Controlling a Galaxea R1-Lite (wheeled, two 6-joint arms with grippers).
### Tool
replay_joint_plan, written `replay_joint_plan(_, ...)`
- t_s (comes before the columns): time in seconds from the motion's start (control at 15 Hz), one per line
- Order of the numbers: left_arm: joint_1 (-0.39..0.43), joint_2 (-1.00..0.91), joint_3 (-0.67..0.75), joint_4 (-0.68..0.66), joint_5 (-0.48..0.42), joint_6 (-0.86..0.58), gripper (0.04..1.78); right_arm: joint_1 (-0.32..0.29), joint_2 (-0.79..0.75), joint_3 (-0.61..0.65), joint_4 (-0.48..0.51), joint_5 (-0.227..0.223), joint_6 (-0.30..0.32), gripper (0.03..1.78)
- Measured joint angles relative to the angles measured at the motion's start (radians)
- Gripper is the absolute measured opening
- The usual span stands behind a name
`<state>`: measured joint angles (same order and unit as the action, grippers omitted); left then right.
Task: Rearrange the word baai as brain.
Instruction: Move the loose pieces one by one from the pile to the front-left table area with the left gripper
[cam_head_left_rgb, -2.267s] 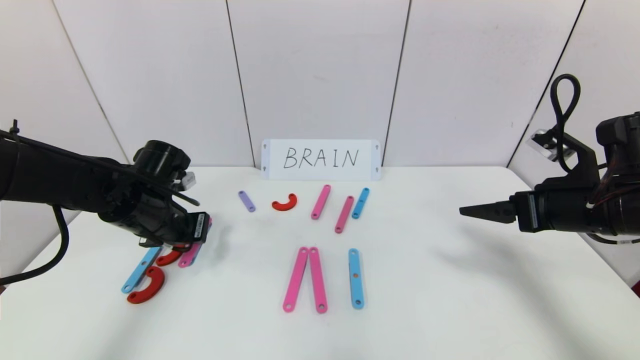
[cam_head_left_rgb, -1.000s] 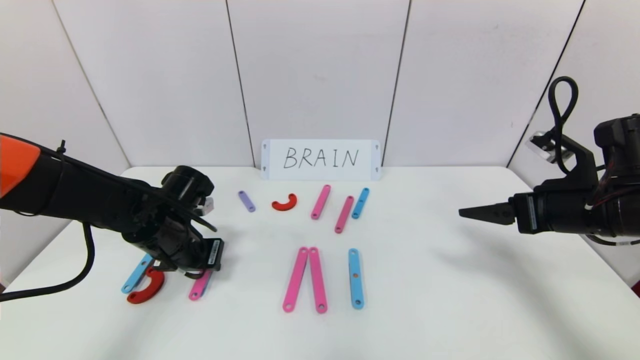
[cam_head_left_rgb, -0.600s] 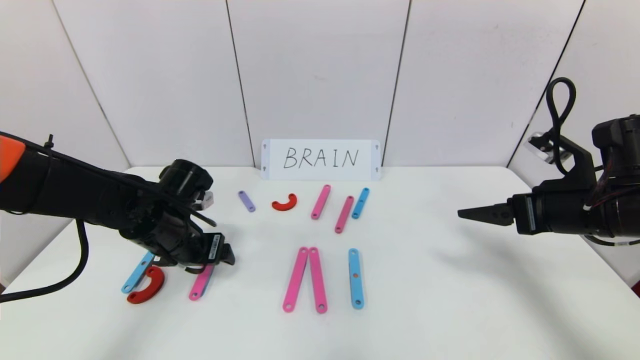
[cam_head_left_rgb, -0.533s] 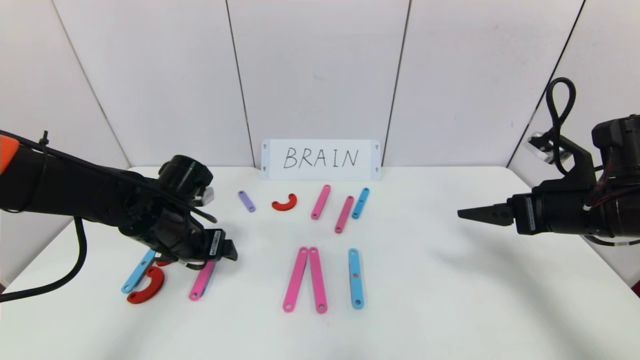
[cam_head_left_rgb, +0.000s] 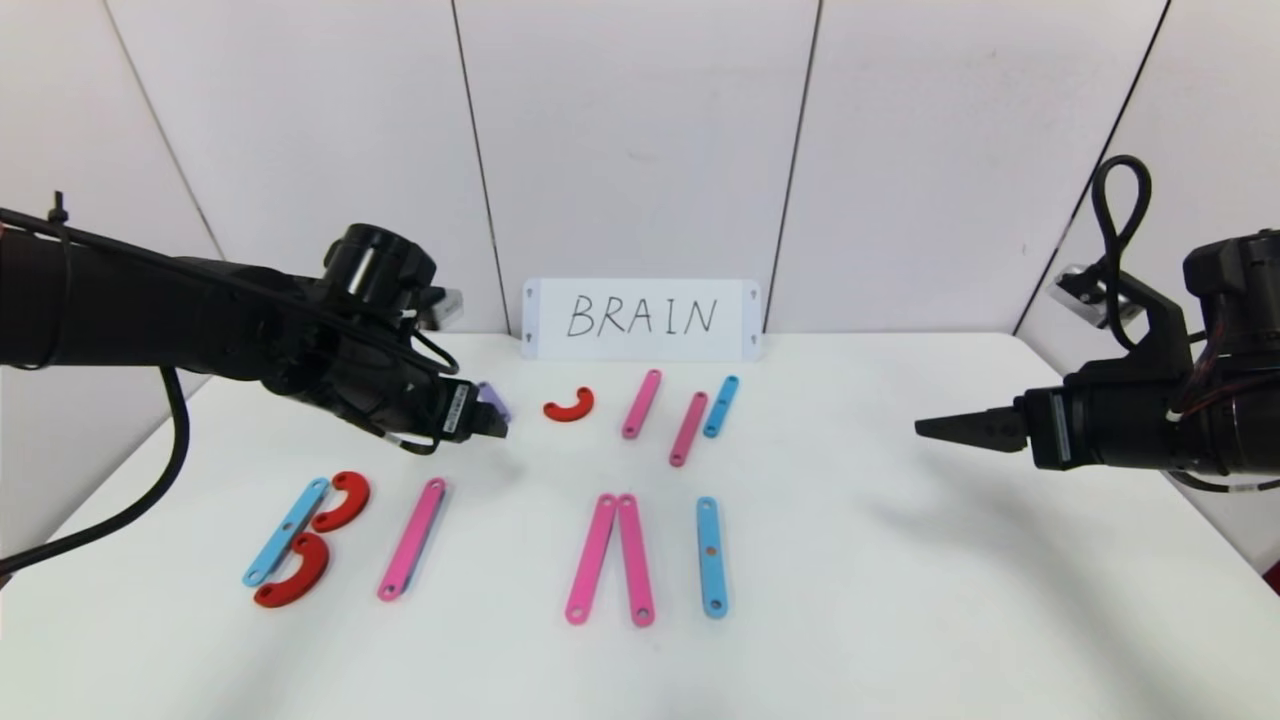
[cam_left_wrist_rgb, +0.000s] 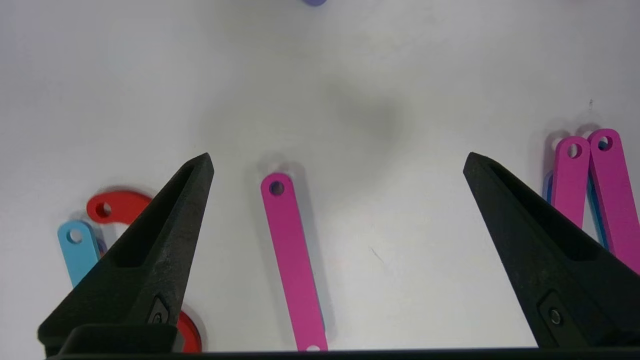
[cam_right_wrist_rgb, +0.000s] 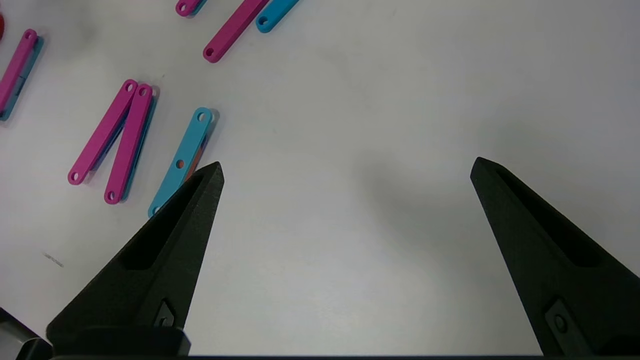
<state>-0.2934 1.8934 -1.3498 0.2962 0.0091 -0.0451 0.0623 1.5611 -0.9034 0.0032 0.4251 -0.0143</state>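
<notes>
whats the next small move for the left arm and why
Probably lower the open left gripper onto the short purple strip just beyond it and close. The lone pink strip beside the B lies released as a bare upright, and an R needs more pieces. The right gripper hangs idle.

pink strips: five. one (cam_head_left_rgb: 411, 538) left of the white card (cam_head_left_rgb: 641, 319), two (cam_head_left_rgb: 592, 558) (cam_head_left_rgb: 636, 560) meeting in a v below it, two (cam_head_left_rgb: 641, 403) (cam_head_left_rgb: 688, 428) just under it
blue strips: three. one (cam_head_left_rgb: 286, 530) far left of the card, one (cam_head_left_rgb: 711, 556) below it, one (cam_head_left_rgb: 720, 406) just under it
red curves: three. two (cam_head_left_rgb: 341, 500) (cam_head_left_rgb: 295, 570) beside the far-left blue strip, one (cam_head_left_rgb: 570, 404) just under the card
purple strips: one (cam_head_left_rgb: 493, 400), partly hidden, under the card's left end
cards: one
</notes>
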Motion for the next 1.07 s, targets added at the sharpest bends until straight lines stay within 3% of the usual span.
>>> replay_joint_plan(0.47,-0.008,0.172,-0.238,0.026,-0.082,0.314,1.75,-0.003,-0.001,0.0,0.0,0.001,0.0,1.73)
replay_joint_plan(0.87,-0.044,0.341,-0.528,0.22,-0.121,0.336,1.75,-0.005,0.0,0.0,0.0,0.003,-0.001,1.73)
replay_joint_plan(1.07,-0.074,0.407,-0.595,0.23,-0.147,0.33,1.75,-0.005,0.0,0.0,0.0,0.003,0.0,1.73)
